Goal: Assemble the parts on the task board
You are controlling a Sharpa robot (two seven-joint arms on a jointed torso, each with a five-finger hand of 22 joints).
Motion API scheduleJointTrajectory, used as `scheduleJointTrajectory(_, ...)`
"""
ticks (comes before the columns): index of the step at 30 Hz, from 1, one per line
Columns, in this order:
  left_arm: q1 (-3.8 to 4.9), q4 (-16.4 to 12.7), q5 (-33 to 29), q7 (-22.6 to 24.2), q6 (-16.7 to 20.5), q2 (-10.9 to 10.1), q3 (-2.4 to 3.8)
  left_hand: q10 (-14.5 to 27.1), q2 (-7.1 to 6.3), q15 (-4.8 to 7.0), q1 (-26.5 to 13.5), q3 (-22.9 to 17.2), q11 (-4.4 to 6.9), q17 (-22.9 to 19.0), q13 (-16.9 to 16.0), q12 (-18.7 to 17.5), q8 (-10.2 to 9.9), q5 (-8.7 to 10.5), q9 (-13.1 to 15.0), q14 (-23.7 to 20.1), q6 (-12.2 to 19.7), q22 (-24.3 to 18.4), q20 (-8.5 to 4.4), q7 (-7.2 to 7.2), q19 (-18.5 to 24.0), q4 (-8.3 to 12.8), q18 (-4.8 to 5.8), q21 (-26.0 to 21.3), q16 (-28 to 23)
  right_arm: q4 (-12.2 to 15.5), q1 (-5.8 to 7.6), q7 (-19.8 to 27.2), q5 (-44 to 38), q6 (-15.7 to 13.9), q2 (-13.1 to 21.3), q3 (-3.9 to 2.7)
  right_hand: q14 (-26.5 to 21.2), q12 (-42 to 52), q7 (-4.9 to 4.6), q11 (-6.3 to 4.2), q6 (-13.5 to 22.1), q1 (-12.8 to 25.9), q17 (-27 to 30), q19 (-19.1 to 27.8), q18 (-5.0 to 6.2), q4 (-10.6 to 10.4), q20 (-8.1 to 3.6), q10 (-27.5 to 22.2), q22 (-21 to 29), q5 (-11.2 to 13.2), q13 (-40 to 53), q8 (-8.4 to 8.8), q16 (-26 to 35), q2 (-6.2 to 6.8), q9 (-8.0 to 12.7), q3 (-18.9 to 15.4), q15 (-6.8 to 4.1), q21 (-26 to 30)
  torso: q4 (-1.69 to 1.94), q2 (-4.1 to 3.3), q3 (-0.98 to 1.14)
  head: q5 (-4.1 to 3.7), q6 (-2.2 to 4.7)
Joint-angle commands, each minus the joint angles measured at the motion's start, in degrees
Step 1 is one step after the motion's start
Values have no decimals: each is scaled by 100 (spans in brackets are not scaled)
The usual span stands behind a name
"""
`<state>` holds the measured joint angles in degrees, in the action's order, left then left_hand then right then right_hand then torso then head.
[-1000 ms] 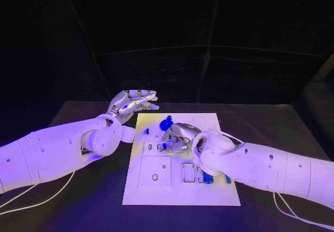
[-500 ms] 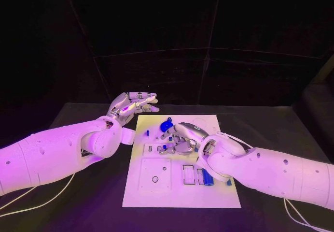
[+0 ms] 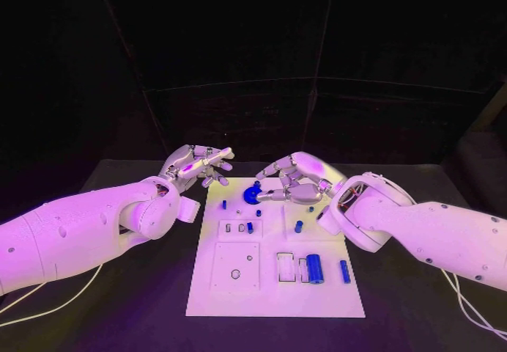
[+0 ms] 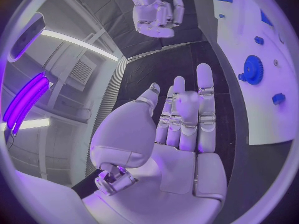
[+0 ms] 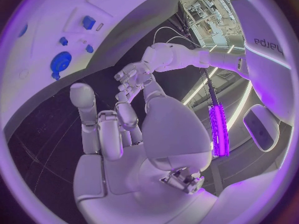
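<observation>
The white task board (image 3: 269, 290) lies in the middle of the table. A blue gear (image 3: 251, 194) stands near its far edge, with small blue pegs (image 3: 298, 226) around the middle. A blue cylinder (image 3: 313, 268) and a thin blue pin (image 3: 344, 270) lie nearer me. My right hand (image 3: 296, 180) hovers over the far end of the board, right of the gear, its fingers loosely bent and holding nothing. My left hand (image 3: 198, 165) floats beyond the board's far left corner, also holding nothing. In the wrist views both hands, the left hand (image 4: 181, 129) and the right hand (image 5: 118, 134), have bare palms.
The black table (image 3: 127, 308) surrounds the board. Rectangular slots and a raised plate (image 3: 236, 264) take up the board's near left half. White cables (image 3: 42, 301) trail off the table beside each arm. The gear (image 4: 252, 67) and board (image 5: 74, 25) also appear in the wrist views.
My right hand has lifted off the middle of the board and drawn back toward its far edge, uncovering small pegs. The left hand has hardly moved.
</observation>
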<state>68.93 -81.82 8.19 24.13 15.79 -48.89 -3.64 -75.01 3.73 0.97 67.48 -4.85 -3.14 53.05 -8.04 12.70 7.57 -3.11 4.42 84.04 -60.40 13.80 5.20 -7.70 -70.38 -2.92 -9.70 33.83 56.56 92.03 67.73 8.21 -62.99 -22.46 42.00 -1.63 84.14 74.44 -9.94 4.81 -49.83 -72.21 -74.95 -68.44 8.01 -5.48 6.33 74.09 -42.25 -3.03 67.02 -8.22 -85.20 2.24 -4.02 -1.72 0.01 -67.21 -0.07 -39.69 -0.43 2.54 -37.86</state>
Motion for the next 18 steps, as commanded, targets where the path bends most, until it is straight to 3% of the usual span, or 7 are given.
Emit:
scheduleJointTrajectory(1, 19, 29, 1073, -1171, 158, -27, 1, -220, -17, 97, -65, 119, 99, 1391, -340, 345, 85, -2, 59, 385, -153, 220, -108, 83, -210, -107, -72, 376, 1364, 60, 130, 471, 914, 109, 159, -33, 350, -15, 28, -6, -26, -34, -477, 37, 41, -1, -1, -58, 8, -31, -15, -45, 19, -79, -8, -51, 26, 29, 24, 73, 4, -12, -31)
scheduleJointTrajectory(3, 27, 19, 1579, -1698, -16, -46, 1, -281, -29, 200, -70, 182, 133, 2221, -714, 740, 211, -38, 149, 436, -274, 417, -186, 199, -299, -145, -74, 688, 2131, 53, 234, 501, 1162, 135, 275, -47, 352, -13, 31, -8, -30, -63, -480, 37, 42, -3, -4, -56, 11, -48, -13, -54, 19, -112, -7, -69, 23, 30, 24, 96, 8, -22, -53)
scheduleJointTrajectory(5, 40, -2, 2062, -2144, -261, -50, 1, -207, 50, 233, -47, 165, 200, 2516, -1005, 1023, 323, 8, 235, 430, -341, 536, -186, 230, -254, -171, -41, 854, 2392, 8, 314, 518, 1354, 142, 354, -54, 354, -5, 37, -14, -42, -99, -482, 34, 42, -3, -8, -45, 9, -76, -4, -68, 19, -150, -8, -91, 19, 29, 18, 117, 9, -31, -67)
scheduleJointTrajectory(8, 94, -46, 2951, -2977, -766, -2, 2, -47, 32, 217, -165, 322, 253, 2859, -1509, 1520, 493, 14, 386, 445, -340, 707, -225, 268, -176, -307, -62, 1088, 2688, -165, 459, 533, 1663, 141, 482, -62, 356, -5, 45, -24, -54, -174, -481, 27, 40, 0, -16, -38, 6, -197, -6, -91, 22, -214, -5, -153, 10, 27, 1, 157, 8, -25, -99)
scheduleJointTrajectory(12, 223, -35, 3640, -3727, -1215, 134, 1, 374, 65, 230, -298, 626, 286, 3076, -2261, 2276, 827, 26, 691, 452, -189, 906, -216, 283, 2, -562, -47, 1334, 2869, -379, 563, 521, 1826, 163, 587, -65, 349, -17, 47, -27, -53, -213, -449, 35, 44, 1, -21, -45, 32, -281, -23, -102, 41, -238, -1, -216, 6, 41, -10, 202, 12, 13, -126)
scheduleJointTrajectory(16, 375, -2, 4252, -4399, -1344, 281, -1, 753, 104, 199, -323, 913, 242, 3128, -2620, 2615, 1120, 25, 952, 448, 64, 1024, -184, 247, 152, -760, -58, 1464, 2903, -515, 602, 497, 1880, 204, 630, -66, 342, -29, 48, -28, -50, -220, -416, 50, 49, -1, -22, -56, 64, -303, -40, -103, 59, -240, 1, -238, 5, 58, -12, 238, 26, 40, -163)
scheduleJointTrajectory(18, 464, 30, 4564, -4684, -1346, 383, -15, 773, 103, 201, -180, 913, 229, 3204, -2657, 2659, 1194, 7, 1011, 469, 93, 1057, -197, 264, 161, -684, -73, 1506, 2963, -573, 613, 481, 1893, 224, 625, -66, 342, -24, 48, -28, -49, -224, -418, 52, 50, -1, -22, -50, 70, -311, -31, -104, 58, -242, 1, -247, 5, 61, -2, 258, 36, 40, -178)
